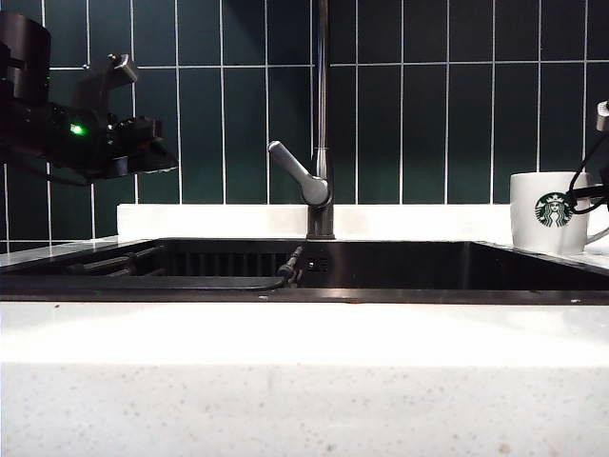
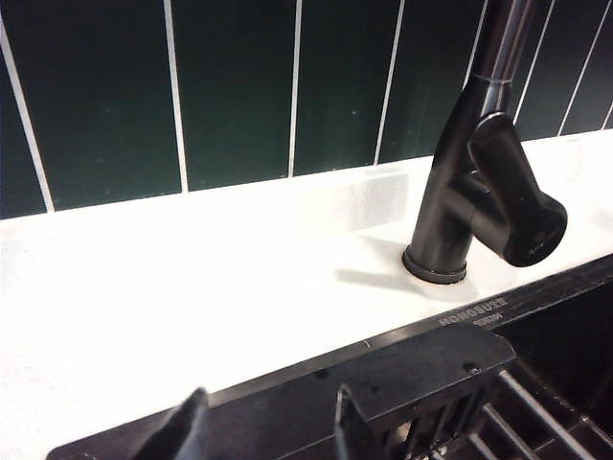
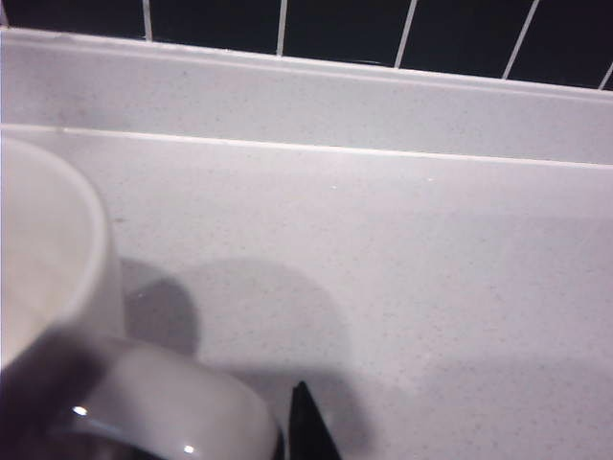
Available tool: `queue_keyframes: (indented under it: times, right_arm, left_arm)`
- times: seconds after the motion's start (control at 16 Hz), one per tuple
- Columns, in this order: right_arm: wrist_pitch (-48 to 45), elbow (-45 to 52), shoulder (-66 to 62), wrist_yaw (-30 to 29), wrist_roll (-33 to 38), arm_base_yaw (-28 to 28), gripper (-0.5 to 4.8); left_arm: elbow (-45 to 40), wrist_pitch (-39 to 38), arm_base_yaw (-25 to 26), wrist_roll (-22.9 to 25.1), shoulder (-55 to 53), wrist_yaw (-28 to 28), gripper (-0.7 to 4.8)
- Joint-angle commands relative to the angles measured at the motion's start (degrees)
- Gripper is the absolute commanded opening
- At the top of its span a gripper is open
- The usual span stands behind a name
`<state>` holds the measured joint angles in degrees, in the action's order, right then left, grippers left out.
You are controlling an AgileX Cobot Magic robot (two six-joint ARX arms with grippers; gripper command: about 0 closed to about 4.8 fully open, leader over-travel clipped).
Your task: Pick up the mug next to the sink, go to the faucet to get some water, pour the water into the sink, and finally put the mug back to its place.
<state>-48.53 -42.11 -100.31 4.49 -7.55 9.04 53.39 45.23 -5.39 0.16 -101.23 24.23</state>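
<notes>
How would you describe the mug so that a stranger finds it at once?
Start at the black sink and follow its rim to the far right. There, on the white countertop, the mug stands upright at the right gripper. Its round green logo identifies it.

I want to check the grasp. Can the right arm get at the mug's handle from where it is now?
Probably yes. The right gripper is already at the handle of the mug, which stands upright on the countertop right of the sink. Nothing blocks it. Whether the jaws have closed is unclear.
</notes>
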Motion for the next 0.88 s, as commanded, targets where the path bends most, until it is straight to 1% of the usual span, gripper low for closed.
queue_keyframes:
  times: [0.06,0.13,0.19,0.5,0.56,0.63,0.69,0.88]
  right_arm:
    - [-1.1,-0.3,0.3,-0.8,0.0,0.0,0.40]
    - [-1.2,-0.3,0.3,-0.8,0.0,0.0,0.38]
    - [-1.3,-0.3,0.3,-1.0,0.0,0.0,0.21]
    - [-1.3,-0.3,0.3,-4.6,0.0,0.0,0.22]
    - [-1.2,-0.3,0.3,-4.9,0.0,0.0,0.30]
    - [-0.7,-0.3,0.3,-4.9,0.0,0.0,0.82]
    - [-0.5,-0.3,0.3,-4.9,0.0,0.0,0.97]
    - [-0.7,-0.3,0.3,-4.9,-0.2,0.0,0.94]
  left_arm:
    - [0.2,0.7,-0.1,-0.2,0.1,0.7,1.65]
    - [0.2,0.7,-0.2,-0.2,0.1,0.7,1.65]
    - [0.2,0.7,-0.4,-0.2,0.1,0.7,1.65]
    - [0.2,0.7,-1.1,-0.2,0.1,0.7,1.65]
    - [0.2,0.7,-1.1,-0.2,0.1,0.6,1.64]
    - [0.2,0.7,-1.2,-0.2,0.1,0.7,1.65]
    - [0.2,0.7,-1.2,-0.2,0.1,0.7,1.65]
    - [0.2,0.7,-1.2,-0.2,0.1,0.6,1.64]
